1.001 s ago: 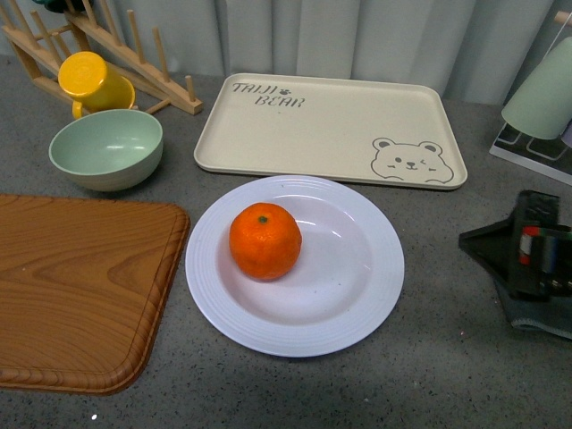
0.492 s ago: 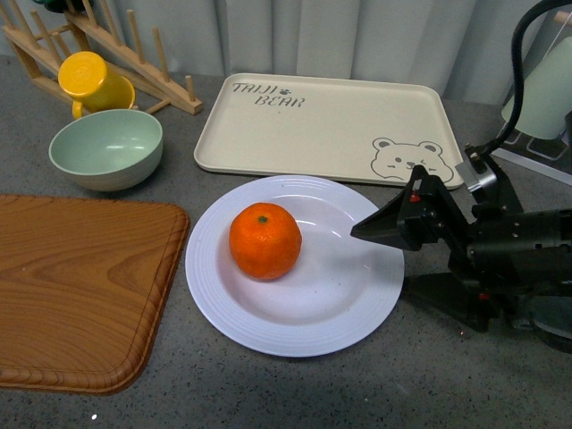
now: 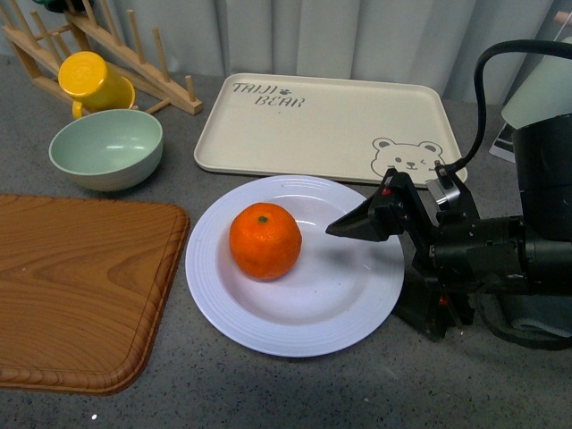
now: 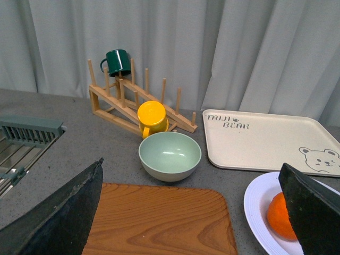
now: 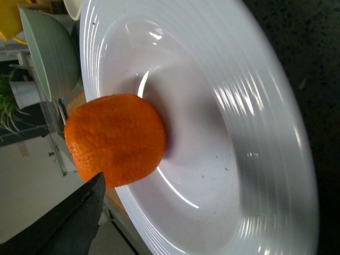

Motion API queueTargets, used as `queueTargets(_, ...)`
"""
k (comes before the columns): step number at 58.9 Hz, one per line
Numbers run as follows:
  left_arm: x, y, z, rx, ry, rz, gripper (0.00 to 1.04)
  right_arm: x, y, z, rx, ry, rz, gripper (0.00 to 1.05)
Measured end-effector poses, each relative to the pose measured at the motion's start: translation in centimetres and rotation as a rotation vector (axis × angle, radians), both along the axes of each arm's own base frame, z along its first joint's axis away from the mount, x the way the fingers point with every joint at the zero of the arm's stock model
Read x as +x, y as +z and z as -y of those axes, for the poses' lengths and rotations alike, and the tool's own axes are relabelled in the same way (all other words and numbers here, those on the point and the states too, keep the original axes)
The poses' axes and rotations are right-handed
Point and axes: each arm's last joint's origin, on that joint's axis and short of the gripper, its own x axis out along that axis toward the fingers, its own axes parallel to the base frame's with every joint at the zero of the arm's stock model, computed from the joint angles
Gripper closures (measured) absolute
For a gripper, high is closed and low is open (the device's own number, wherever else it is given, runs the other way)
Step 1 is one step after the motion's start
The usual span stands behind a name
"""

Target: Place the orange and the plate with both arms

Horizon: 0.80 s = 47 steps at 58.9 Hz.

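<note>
A dimpled, bright orange with a green stem spot sits left of centre in a glossy white plate, round and shallow with a faintly ribbed rim, on the speckled grey countertop. My right gripper is at the plate's right side, its black wedge-shaped fingers spread apart: the upper one points over the rim toward the fruit without touching it, and the lower one is beside the plate's edge. My left gripper hangs well back, fingers spread wide and holding nothing. Behind the plate lies a matte beige rectangular bear tray. To the left are a wood-grain cutting board with rounded corners, a smooth pale green bowl, a yellow cup and a slatted wooden rack.
</note>
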Motion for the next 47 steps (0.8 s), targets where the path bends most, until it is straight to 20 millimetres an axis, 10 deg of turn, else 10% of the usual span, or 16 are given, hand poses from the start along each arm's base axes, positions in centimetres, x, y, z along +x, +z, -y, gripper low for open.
queueTargets(9,0.0,0.0,0.0,0.0,0.0,0.0,0.07,0.5,-0.2,-0.1,0.014,-0.016,-0.019,0.09)
queueTargets(47,0.0,0.0,0.0,0.0,0.0,0.0,0.07,0.4,-1.1,0.3,-0.03,-0.014,-0.079,1.01)
